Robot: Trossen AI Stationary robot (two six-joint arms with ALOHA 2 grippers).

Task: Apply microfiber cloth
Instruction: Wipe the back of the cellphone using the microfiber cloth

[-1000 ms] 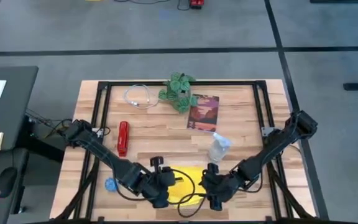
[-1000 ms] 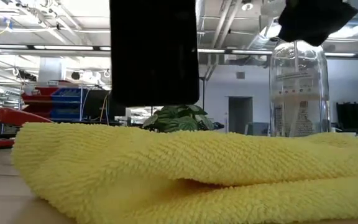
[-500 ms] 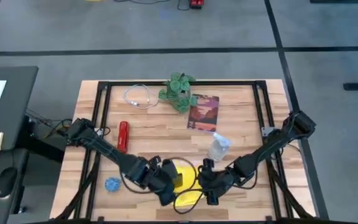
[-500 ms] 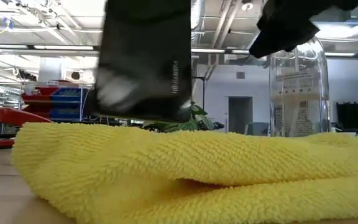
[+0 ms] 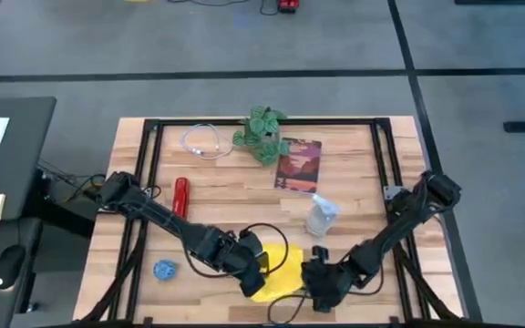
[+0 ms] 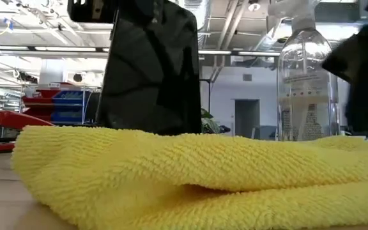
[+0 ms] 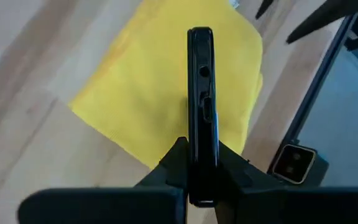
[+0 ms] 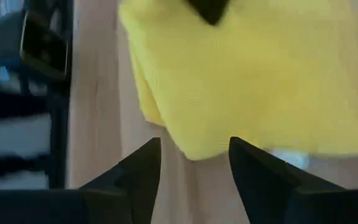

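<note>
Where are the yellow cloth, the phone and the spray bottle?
microfiber cloth (image 6: 190, 172): low view, middle of its folded front.
smartphone (image 7: 201, 93): left wrist view, its upper edge.
spray bottle (image 6: 306, 89): low view, its clear body.

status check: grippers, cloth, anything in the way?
Left gripper shut on phone, edge-up over yellow cloth. Right gripper open beside the cloth's edge. Spray bottle stands close behind.

No words, numbers or brand names are legible. The clear plastic spray bottle (image 6: 306, 89) carries a pale label printed with small lines, too fine to make out. The dark red rectangular book (image 5: 297, 165) shows a picture cover only.
</note>
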